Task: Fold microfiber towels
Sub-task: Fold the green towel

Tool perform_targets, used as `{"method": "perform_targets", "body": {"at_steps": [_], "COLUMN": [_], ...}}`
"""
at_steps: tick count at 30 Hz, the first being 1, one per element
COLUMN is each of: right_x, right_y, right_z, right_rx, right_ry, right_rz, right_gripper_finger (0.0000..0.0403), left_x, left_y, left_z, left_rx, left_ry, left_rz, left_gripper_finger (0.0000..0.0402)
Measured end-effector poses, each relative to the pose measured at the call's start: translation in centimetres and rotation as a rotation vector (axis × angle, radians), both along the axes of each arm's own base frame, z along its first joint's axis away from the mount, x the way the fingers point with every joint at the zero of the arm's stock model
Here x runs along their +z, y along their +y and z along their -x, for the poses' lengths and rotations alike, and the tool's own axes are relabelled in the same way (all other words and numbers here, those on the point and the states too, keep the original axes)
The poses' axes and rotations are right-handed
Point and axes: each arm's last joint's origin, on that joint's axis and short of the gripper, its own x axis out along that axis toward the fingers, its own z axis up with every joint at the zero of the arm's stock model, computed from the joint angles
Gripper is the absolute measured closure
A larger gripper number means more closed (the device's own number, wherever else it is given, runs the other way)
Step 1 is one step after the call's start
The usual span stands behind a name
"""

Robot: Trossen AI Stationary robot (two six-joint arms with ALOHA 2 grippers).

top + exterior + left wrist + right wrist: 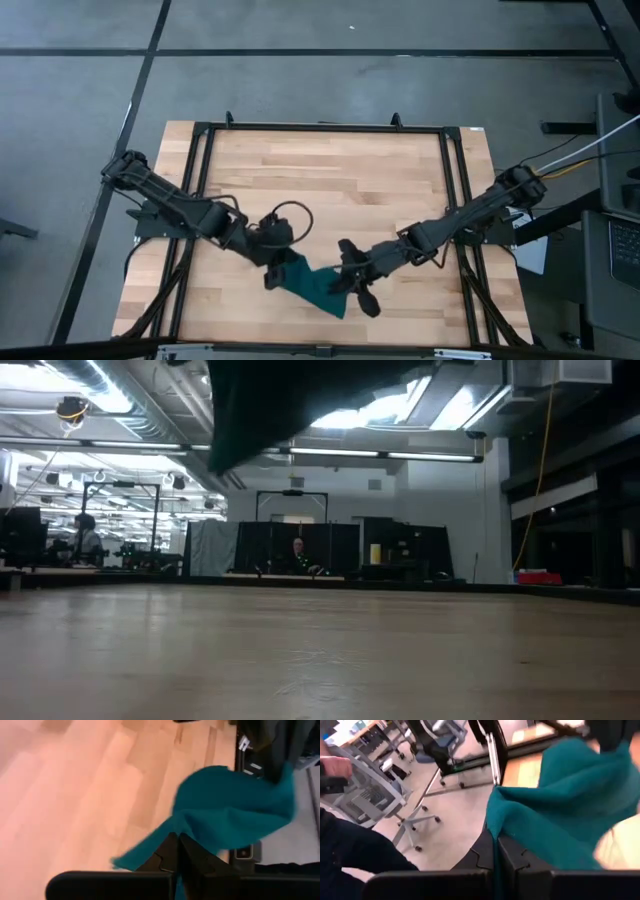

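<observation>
i have the towel (312, 283) off the worktop (330, 180), slung between both arms above the worktop's near edge, sagging in the middle. the left gripper (176, 851) has its jaws closed tight on one edge of the towel; the right gripper (495, 851) has its jaws shut on the opposite edge. from the low view the towel only shows as a dark shape hanging overhead. to do this step well, i judge i should draw the two grips apart evenly until the sag goes, keep both edges level with the worktop's near edge, then lower slowly so the cloth lies flat, not bunched.
</observation>
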Motion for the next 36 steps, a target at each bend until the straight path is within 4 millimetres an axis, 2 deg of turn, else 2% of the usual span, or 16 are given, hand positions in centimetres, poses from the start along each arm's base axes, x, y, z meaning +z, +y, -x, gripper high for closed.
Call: {"method": "perform_targets", "body": {"at_steps": [3,7,11,13,17,21,25,28,32,36], "right_x": [-1.6,-3.8,-4.6,-4.7,-6.0,-9.6,-12.2,-12.6,-12.9,-13.3], "right_y": [1.9,5.0,5.9,5.6,3.4,-0.9,-3.9,-5.2,-7.3,-9.5], "right_z": [-0.3,0.0,0.2,0.1,-0.7,-0.9,0.1,0.5,0.3,0.2], "right_rx": [0.028,0.061,0.043,0.014,-0.029,-0.126,-0.171,-0.204,-0.257,-0.302], "right_ry": [0.029,0.059,0.089,0.088,0.102,0.135,0.111,0.075,0.030,0.029], "right_rz": [-0.058,-0.127,-0.146,-0.123,-0.042,-0.009,-0.094,-0.116,-0.141,-0.159], "right_gripper_finger": [0.0399,0.0399,0.0399,0.0399,0.0399,0.0399,0.0399,0.0399,0.0399,0.0399], "left_x": [-1.1,-2.6,-3.6,-3.9,-5.1,-7.0,-10.0,-10.9,-11.4,-11.1], "left_y": [-0.7,-3.0,-5.0,-5.0,-3.2,-0.6,1.7,2.4,5.0,7.6], "left_z": [0.1,0.8,1.5,1.1,-0.8,-2.4,-2.6,-2.5,-3.2,-3.8], "left_rx": [0.010,0.022,0.060,0.077,0.119,0.151,0.208,0.225,0.317,0.349], "left_ry": [0.039,0.060,0.059,0.057,0.093,0.132,0.166,0.151,0.125,0.102], "left_rz": [0.044,0.138,0.226,0.239,0.212,0.167,0.187,0.216,0.202,0.199], "left_gripper_finger": [0.0399,0.0400,0.0400,0.0400,0.0400,0.0400,0.0400,0.0400,0.0400,0.0400]}}
